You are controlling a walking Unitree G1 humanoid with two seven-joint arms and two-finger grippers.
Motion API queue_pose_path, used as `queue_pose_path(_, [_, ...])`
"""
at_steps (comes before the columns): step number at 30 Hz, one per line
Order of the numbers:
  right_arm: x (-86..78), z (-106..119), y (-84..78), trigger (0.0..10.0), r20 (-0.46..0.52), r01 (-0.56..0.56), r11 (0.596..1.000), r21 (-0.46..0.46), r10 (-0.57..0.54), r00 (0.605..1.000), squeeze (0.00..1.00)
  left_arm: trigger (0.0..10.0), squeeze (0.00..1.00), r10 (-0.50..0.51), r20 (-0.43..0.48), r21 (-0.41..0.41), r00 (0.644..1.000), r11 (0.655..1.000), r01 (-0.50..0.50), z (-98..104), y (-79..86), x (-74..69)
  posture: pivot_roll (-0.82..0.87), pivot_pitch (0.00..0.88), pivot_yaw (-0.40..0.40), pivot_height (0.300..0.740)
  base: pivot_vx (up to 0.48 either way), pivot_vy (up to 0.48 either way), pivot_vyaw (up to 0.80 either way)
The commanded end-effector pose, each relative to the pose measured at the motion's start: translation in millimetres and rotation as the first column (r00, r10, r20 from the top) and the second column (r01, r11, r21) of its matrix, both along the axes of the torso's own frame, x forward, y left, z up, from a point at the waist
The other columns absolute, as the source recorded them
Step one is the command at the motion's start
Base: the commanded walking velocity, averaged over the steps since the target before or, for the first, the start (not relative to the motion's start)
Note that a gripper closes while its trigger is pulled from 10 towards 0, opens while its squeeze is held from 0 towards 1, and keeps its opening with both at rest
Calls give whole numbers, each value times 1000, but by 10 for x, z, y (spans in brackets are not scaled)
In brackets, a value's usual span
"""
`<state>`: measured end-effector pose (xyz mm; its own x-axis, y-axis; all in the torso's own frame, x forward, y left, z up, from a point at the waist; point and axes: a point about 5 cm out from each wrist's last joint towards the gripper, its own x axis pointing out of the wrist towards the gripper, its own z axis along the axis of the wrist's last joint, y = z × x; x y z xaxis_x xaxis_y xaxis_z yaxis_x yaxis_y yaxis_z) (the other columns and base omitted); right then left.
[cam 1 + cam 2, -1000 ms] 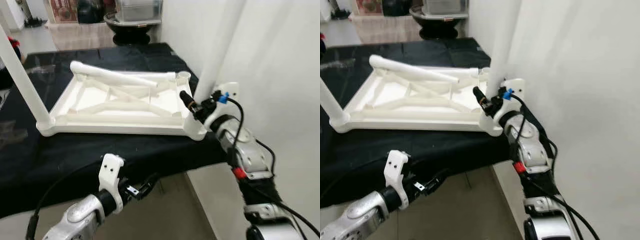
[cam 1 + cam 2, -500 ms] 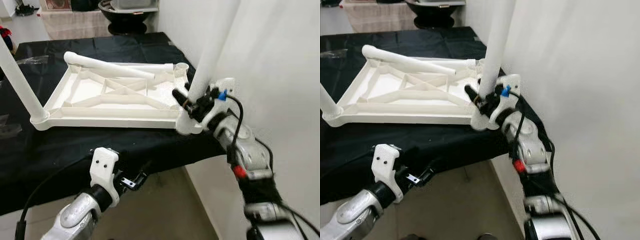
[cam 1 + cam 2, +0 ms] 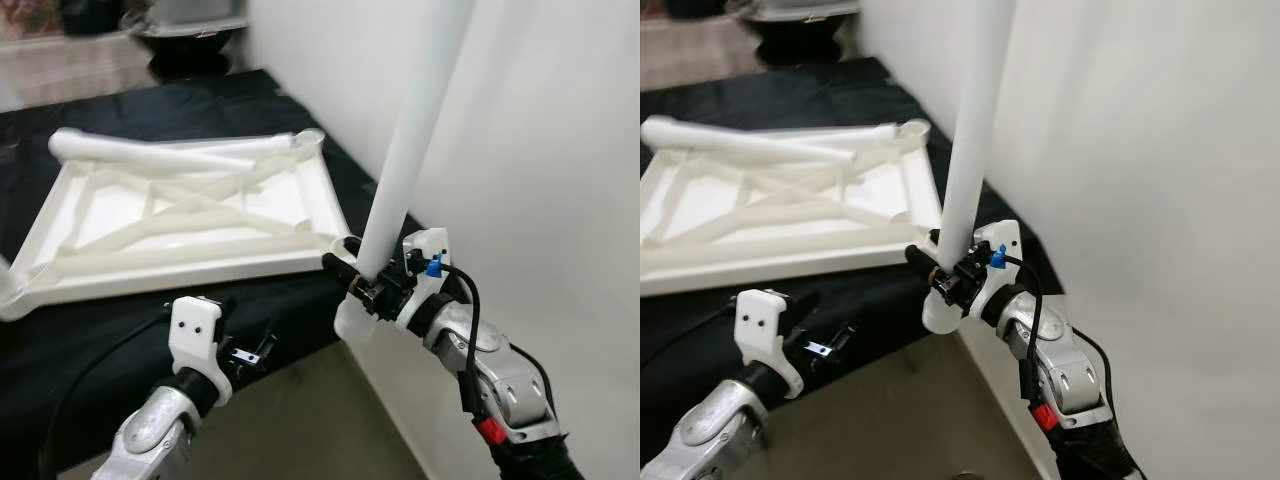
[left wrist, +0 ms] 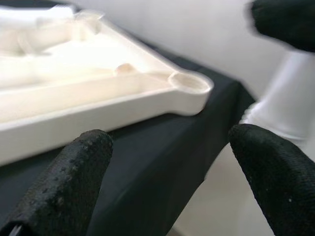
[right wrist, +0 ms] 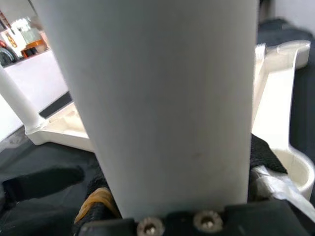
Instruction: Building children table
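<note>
Two grippers are counted: the right gripper (image 3: 365, 285) and the left gripper (image 3: 255, 350).

One tabletop (image 3: 190, 215) is counted, lying underside up ahead of both grippers.

Three legs are counted:
- One held leg (image 3: 405, 150) is clamped upright between the right gripper's fingers.
- One loose leg (image 3: 150, 152) lies across the tabletop, at the edge far from the grippers.
- One standing leg (image 5: 17, 101) is seen at a tabletop corner well apart from the right gripper.

Two empty sockets are counted: the near socket (image 4: 189, 82), between the left gripper's two spread fingers (image 4: 78, 182) as viewed from the wrist, and the far socket (image 3: 310, 140).

One cloth (image 3: 120, 320) is counted under the tabletop.
</note>
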<state>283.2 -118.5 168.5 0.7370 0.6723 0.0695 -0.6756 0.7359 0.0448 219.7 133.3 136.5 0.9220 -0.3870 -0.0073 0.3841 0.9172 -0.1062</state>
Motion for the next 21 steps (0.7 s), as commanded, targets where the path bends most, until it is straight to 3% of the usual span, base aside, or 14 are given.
queue_pose_path(1, [-20,80,62,10000,55,-41,999,-19,42,998,0,10000,0,8,-11,18,1000,1000,-8,-58,28,3,-64,0,-48,740,262,0,788])
queue_pose_path(3, [-2,82,82,10000,48,-35,999,-35,36,998,0,10000,0,5,-6,21,1000,1000,-5,-56,23,21,-61,0,-50,740,264,0,394])
queue_pose_path(5, [15,81,74,10000,89,-45,991,-126,56,994,0,10000,0,2,5,20,1000,1000,-2,-46,10,50,-64,0,-50,740,270,0,394])
queue_pose_path(8, [11,76,57,10000,96,-34,984,-176,52,994,0,10000,0,-1,12,14,1000,1000,1,-43,-10,65,-67,0,-47,740,269,0,263])
queue_pose_path(14, [6,65,48,10000,75,-25,985,-169,38,996,0,10000,0,-18,21,19,1000,1000,18,-45,-41,52,-74,0,-40,740,255,0,0])
queue_pose_path(17, [7,81,9,10000,83,-9,987,-158,22,996,0,10000,0,-52,13,109,999,993,50,-92,-103,22,-76,0,-30,740,0,0,0])
queue_pose_path(21, [4,107,-18,10000,93,-8,988,-155,23,995,0,10000,0,-86,-8,100,996,991,87,-127,-137,-22,-80,6,-28,740,0,0,0])
